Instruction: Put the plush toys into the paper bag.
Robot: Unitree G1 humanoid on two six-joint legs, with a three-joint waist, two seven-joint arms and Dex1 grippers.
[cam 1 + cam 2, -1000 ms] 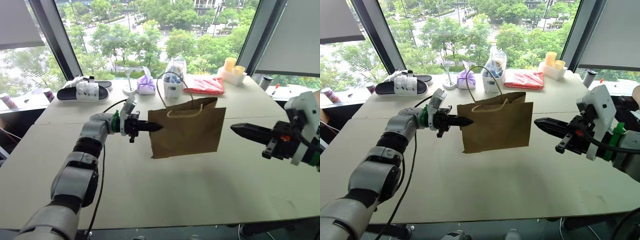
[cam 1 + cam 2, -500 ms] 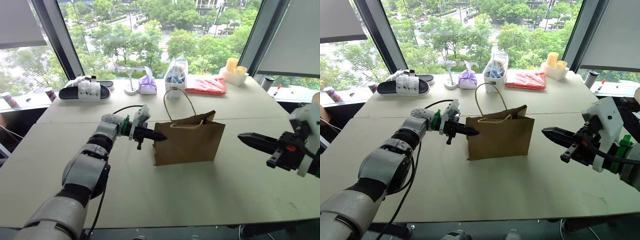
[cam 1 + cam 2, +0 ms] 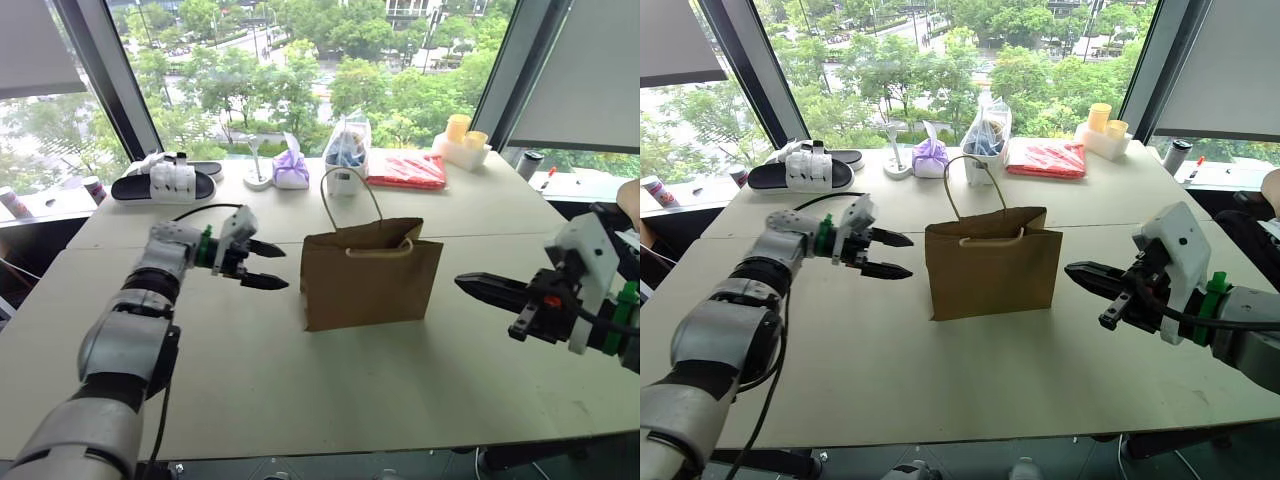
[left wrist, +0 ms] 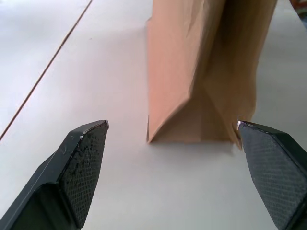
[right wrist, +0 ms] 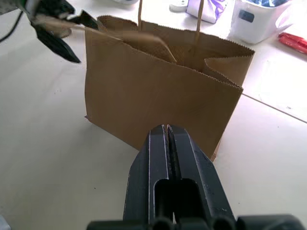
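The brown paper bag (image 3: 370, 275) stands upright on the table's middle, its mouth open and one cord handle (image 3: 350, 195) sticking up. My left gripper (image 3: 282, 268) hangs a short way off the bag's left side, open, with nothing between its fingers. In the left wrist view the bag's narrow side (image 4: 206, 72) stands ahead of that gripper (image 4: 172, 125), apart from both fingers (image 4: 81, 163). My right gripper (image 3: 465, 283) is shut and empty, pointing at the bag's right side from a small gap; its tip (image 5: 167, 128) faces the bag's wall (image 5: 144, 91). The plush toys are out of view.
Along the table's far edge by the window lie a black-and-white sandal (image 3: 165, 183), a purple cloth bundle (image 3: 292, 170), a clear plastic bag with blue contents (image 3: 346, 155), a red packet (image 3: 408, 170) and yellow cups (image 3: 460, 128). A black cable (image 3: 215, 208) runs behind my left arm.
The bag, held up in the air by my left gripper a second ago, now stands on the table. My left gripper has opened, let it go and drawn back to the left.
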